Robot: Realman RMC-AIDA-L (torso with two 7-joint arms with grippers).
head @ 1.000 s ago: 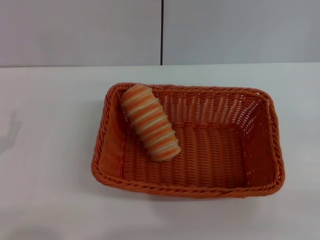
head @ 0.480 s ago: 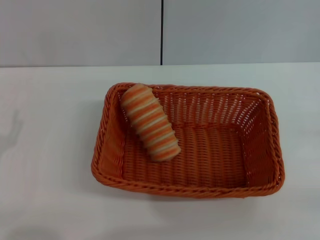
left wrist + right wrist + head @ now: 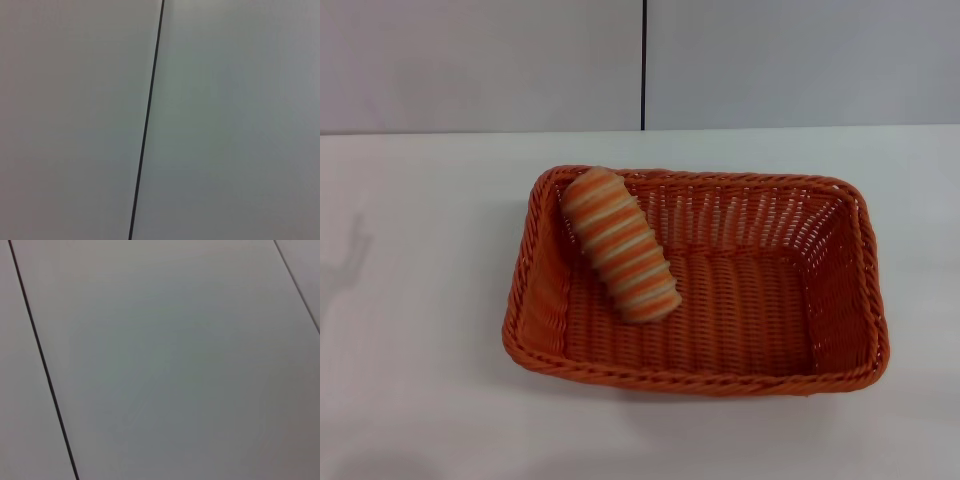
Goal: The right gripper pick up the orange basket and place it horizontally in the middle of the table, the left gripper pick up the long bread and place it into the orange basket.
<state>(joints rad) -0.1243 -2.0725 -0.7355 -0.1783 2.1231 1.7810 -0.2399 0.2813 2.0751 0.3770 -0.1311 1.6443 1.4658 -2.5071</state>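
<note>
The orange basket point(image 3: 740, 300) lies lengthwise across the middle of the white table point(image 3: 420, 330) in the head view. Inside it, at its left end, the long bread point(image 3: 620, 245) with orange and cream stripes leans with one end against the far left rim and the other end on the basket floor. Neither gripper shows in any view. Both wrist views show only a grey panelled wall.
A grey wall with a dark vertical seam point(image 3: 644, 65) stands behind the table's far edge. A faint shadow point(image 3: 345, 265) falls on the table at the far left. White tabletop surrounds the basket on all sides.
The faint shadow on the table's left side has shifted slightly. The basket and the bread have not moved.
</note>
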